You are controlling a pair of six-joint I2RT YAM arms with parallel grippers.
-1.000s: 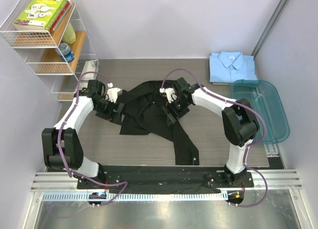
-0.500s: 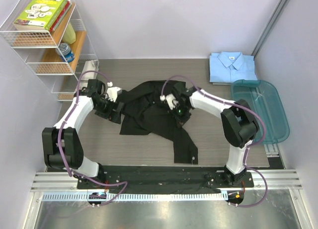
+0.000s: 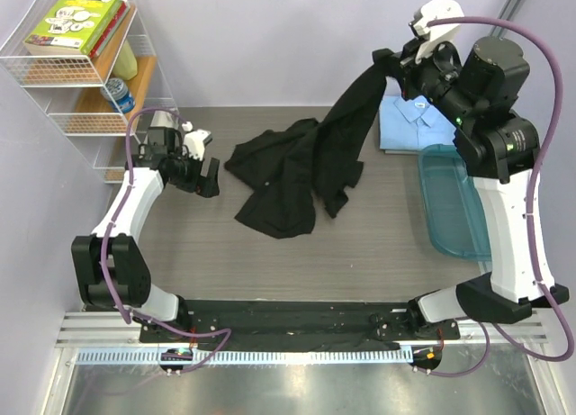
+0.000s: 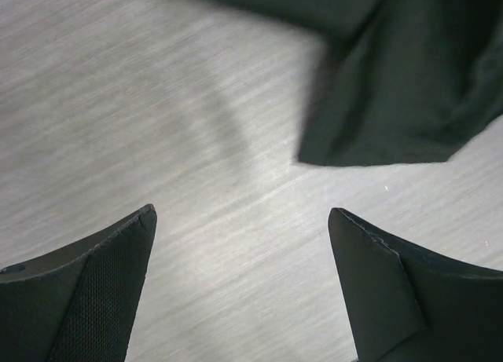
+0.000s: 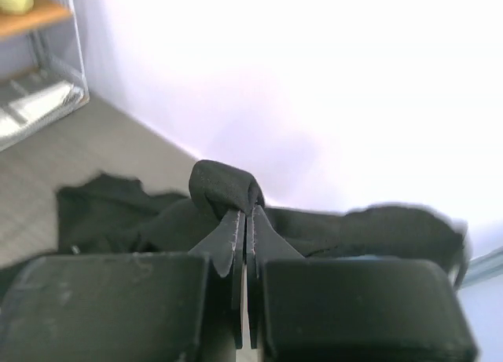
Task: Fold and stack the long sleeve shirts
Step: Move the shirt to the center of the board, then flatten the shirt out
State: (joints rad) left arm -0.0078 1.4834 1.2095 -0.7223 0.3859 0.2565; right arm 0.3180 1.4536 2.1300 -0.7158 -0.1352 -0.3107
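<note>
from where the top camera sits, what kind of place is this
Probably a robot test cell, not a home: blank walls box in a wood-grain table, the left arm and right arm are bolted at its near edge, and a wire shelf and black shirt look like props.

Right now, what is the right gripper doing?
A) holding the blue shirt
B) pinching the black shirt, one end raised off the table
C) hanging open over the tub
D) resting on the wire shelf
B: the right gripper is shut on a fold of the black shirt, one end of which is raised while the rest lies on the table.
</note>
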